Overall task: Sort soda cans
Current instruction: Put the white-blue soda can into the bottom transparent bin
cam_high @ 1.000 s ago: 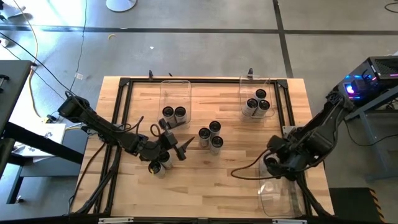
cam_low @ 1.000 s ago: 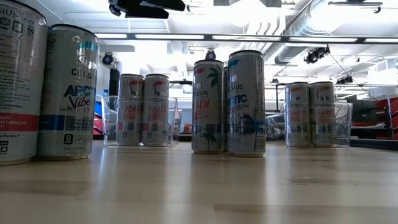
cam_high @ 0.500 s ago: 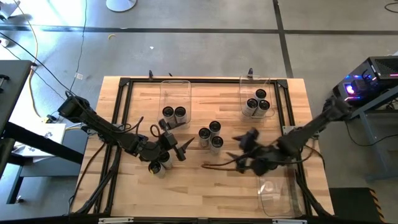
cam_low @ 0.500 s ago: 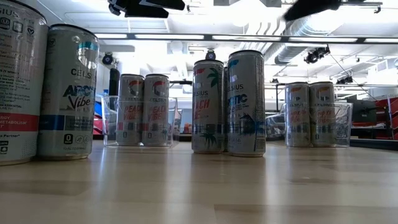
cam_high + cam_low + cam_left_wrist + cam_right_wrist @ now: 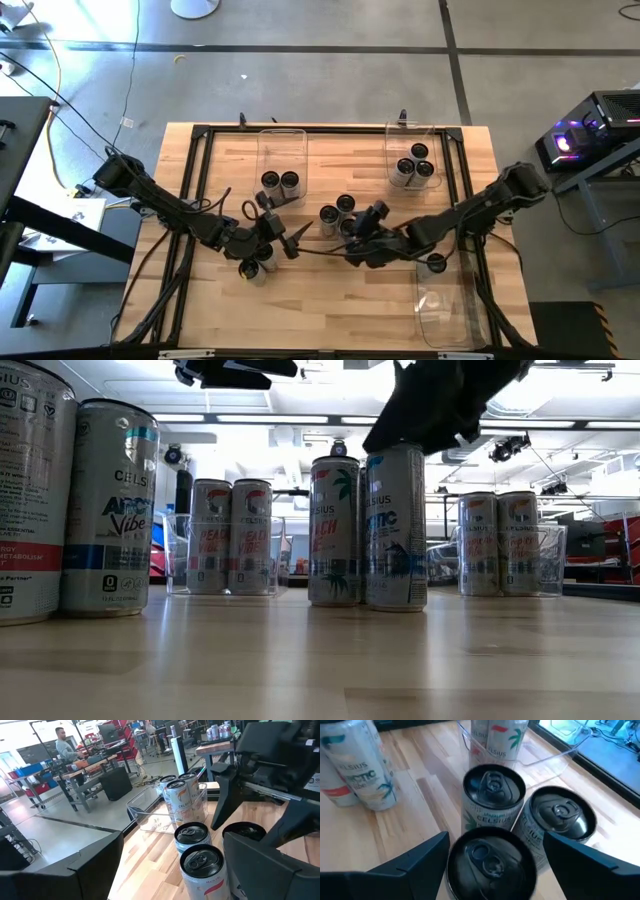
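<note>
Three soda cans (image 5: 337, 212) stand in a cluster mid-table; in the low view two of them show (image 5: 395, 525). My right gripper (image 5: 356, 232) hangs open over this cluster. In the right wrist view its fingers (image 5: 495, 840) stand on either side of the nearest can (image 5: 490, 862), and I see no touch. My left gripper (image 5: 290, 238) waits open just left of the cluster, beside two cans (image 5: 256, 264) near the left edge. Two more cans (image 5: 279, 181) stand in the far-left bin and three (image 5: 413, 166) in the far-right bin.
A clear bin (image 5: 445, 312) lies at the near right corner, with one dark round can top (image 5: 435, 263) just inside its far end. A black frame (image 5: 330, 130) rims the table. In the left wrist view, my right gripper's fingers (image 5: 225, 795) reach over the cluster.
My right arm has swung from the near right bin toward the table's left and now reaches over the middle cluster of cans, its gripper coming down above them in the low view. No can has moved.
</note>
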You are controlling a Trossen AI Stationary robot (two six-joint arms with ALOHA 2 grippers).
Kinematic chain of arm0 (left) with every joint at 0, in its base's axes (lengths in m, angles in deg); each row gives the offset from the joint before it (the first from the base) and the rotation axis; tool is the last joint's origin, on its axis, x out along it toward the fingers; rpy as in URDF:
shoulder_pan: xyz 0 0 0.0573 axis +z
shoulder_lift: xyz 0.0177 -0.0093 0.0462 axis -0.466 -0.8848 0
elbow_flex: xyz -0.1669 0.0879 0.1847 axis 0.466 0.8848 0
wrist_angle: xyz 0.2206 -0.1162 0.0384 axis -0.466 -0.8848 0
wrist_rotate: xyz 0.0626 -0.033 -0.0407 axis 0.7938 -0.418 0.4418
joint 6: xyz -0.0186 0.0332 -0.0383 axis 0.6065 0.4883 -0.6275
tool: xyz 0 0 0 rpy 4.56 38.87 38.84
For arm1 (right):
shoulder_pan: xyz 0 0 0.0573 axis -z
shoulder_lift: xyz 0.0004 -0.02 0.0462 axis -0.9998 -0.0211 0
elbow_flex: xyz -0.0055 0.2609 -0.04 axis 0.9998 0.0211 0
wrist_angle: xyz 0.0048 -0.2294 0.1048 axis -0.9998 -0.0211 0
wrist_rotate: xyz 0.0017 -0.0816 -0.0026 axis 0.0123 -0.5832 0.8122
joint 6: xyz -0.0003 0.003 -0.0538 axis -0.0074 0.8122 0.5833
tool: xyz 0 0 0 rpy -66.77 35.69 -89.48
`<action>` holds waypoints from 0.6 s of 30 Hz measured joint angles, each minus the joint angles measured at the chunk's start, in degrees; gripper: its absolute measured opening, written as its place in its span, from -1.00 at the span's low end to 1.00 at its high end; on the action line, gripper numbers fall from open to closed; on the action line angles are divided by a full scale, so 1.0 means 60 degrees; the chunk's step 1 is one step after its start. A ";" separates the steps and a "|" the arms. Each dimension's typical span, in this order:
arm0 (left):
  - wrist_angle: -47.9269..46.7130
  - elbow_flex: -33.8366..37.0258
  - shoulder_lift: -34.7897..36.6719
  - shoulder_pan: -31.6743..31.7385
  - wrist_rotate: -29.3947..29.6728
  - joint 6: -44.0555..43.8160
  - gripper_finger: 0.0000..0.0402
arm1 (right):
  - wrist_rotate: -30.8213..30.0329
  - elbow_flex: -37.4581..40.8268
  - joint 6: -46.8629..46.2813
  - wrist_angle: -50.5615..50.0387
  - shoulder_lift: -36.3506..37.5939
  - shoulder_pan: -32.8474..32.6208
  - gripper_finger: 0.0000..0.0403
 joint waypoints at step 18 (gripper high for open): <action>-0.0149 0.0004 0.0000 0.0000 -0.0491 -0.0241 0.69 | 0.0558 0.0018 -0.0086 -0.0220 0.0224 -0.0202 0.19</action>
